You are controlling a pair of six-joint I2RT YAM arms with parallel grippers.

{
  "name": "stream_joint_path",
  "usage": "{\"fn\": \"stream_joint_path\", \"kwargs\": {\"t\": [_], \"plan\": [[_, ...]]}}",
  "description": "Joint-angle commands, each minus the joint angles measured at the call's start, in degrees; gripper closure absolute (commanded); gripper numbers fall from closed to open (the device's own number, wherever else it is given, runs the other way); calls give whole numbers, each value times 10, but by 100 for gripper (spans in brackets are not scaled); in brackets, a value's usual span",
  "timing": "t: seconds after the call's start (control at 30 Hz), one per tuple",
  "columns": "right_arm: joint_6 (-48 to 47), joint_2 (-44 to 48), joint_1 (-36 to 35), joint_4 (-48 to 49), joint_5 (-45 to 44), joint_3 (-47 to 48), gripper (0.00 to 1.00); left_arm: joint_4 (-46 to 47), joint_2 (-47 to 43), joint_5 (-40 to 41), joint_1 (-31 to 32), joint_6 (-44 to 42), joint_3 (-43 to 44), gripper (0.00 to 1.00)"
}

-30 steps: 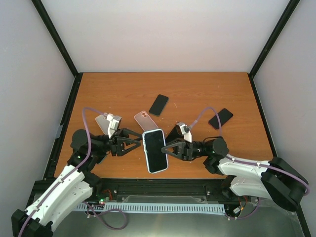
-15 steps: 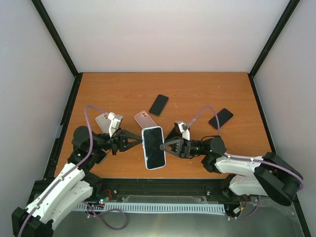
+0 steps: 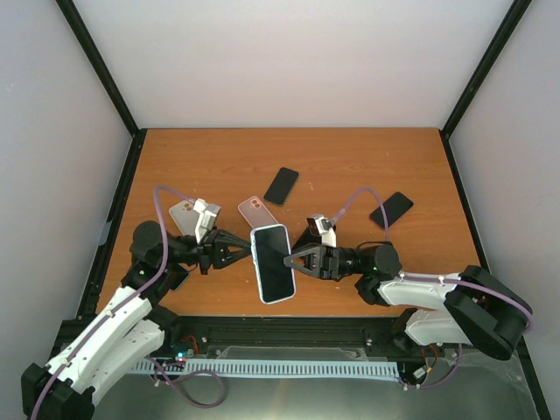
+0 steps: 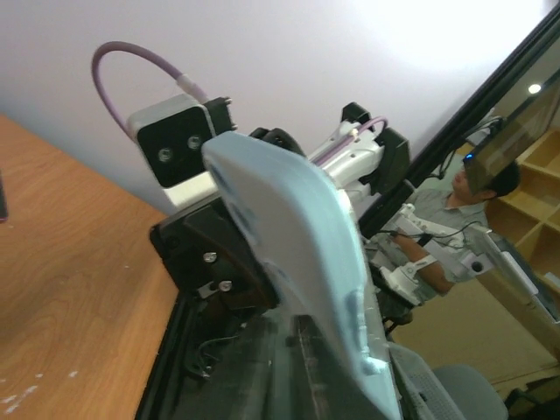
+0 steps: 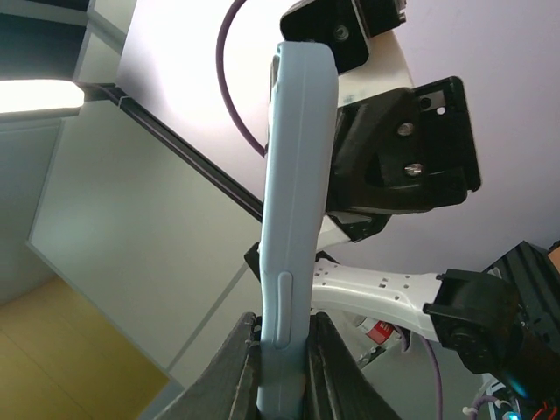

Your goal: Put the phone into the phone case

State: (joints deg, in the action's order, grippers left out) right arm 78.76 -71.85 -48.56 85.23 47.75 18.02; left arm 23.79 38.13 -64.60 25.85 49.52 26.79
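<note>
A rectangular orange-brown wooden table (image 3: 350, 157) carries several flat items. A black slab phone (image 3: 281, 185) lies near centre toward twelve o'clock. A second black phone (image 3: 391, 210) lies at three o'clock. A pale pink phone case (image 3: 255, 211) sits just toward nine o'clock of centre. A greyish case (image 3: 181, 215), partly hidden, lies farther out at nine o'clock.

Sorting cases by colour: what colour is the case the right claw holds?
Pale blue phone case, clearest in the right wrist view.

An orange wooden worktop (image 3: 350, 166) sat enclosed by plain pale lilac walls (image 3: 289, 61) and black frame posts (image 3: 96, 66).
</note>
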Motion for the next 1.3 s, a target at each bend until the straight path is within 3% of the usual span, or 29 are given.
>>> {"fn": "stream_joint_path", "kwargs": {"t": [0.0,0.13,0.2,0.53,0.63,0.83,0.97,1.27], "plan": [[0,14,-4,94,-3,14,97,-66,5,25,2,-42,27,85],[-37,31,-4,23,-11,8,97,-21,-15,17,2,-1,17,58],[-53,38,-4,0,-14,9,97,12,-23,4,2,21,8,51],[-71,37,-4,-45,-16,29,97,5,-14,-9,3,16,19,46],[-65,30,-4,-38,-15,34,97,-16,0,-6,4,0,25,53],[-58,25,-4,-25,-6,40,97,-15,9,5,4,-13,28,91],[-57,19,-4,-17,5,41,97,-20,13,-1,4,-22,32,99],[14,-9,-7,107,31,50,97,-58,15,15,4,-65,17,100]]}}
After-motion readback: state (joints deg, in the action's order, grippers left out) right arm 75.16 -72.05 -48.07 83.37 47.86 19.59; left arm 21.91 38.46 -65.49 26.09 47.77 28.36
